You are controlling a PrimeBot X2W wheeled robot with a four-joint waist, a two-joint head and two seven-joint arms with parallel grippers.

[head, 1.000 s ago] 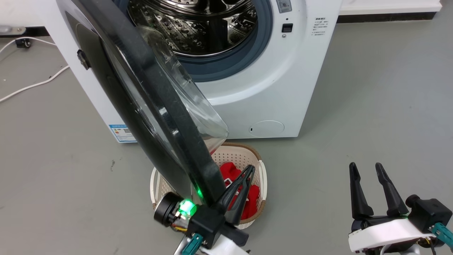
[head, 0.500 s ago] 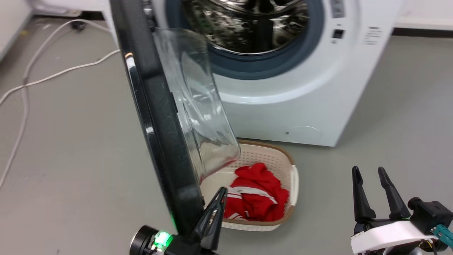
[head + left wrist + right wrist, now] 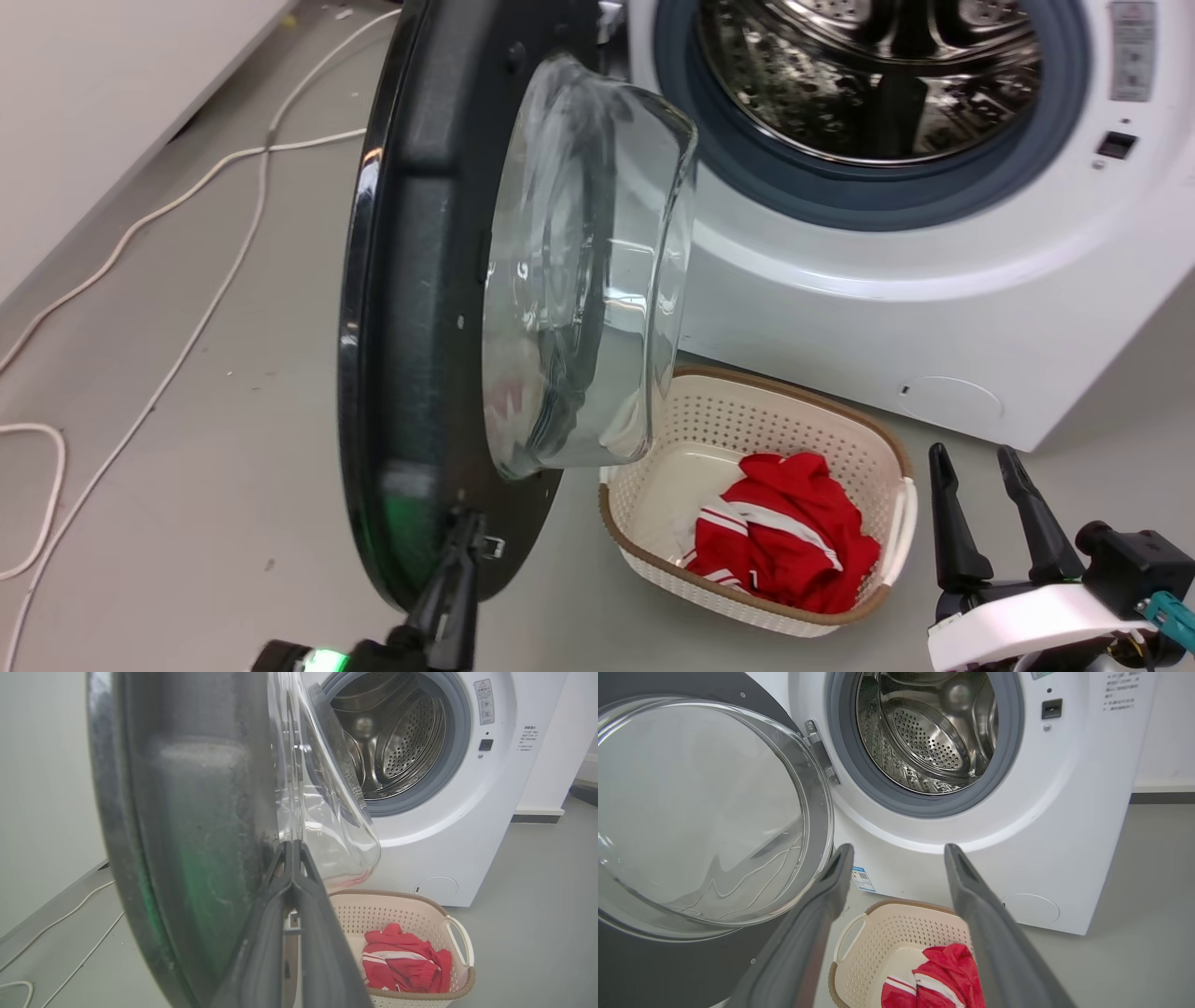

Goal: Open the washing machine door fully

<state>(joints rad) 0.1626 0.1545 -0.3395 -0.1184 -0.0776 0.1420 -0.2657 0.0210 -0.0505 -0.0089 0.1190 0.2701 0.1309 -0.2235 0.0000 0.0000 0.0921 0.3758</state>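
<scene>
The washing machine (image 3: 934,308) stands with its steel drum (image 3: 878,65) exposed. The washing machine door (image 3: 411,308) hangs open on its left hinge, nearly edge-on to me, its clear glass bowl (image 3: 579,280) bulging toward the washer. My left gripper (image 3: 459,551) is shut, with its fingertips resting against the door's inner face near the lower rim and beside the small metal latch. In the left wrist view the door (image 3: 187,812) rises just past the closed fingers (image 3: 280,905). My right gripper (image 3: 980,467) is open at the lower right, apart from the door, and faces the washer (image 3: 1064,812).
A cream perforated basket (image 3: 747,420) holding a red garment (image 3: 784,541) sits on the floor in front of the washer, just right of the door. White cables (image 3: 187,308) trail over the grey floor at left, near a pale wall (image 3: 93,93).
The head camera has turned left. The door has swung wider, away from the drum opening and off the basket, with my shut left gripper staying at its lower rim. The right gripper is unchanged.
</scene>
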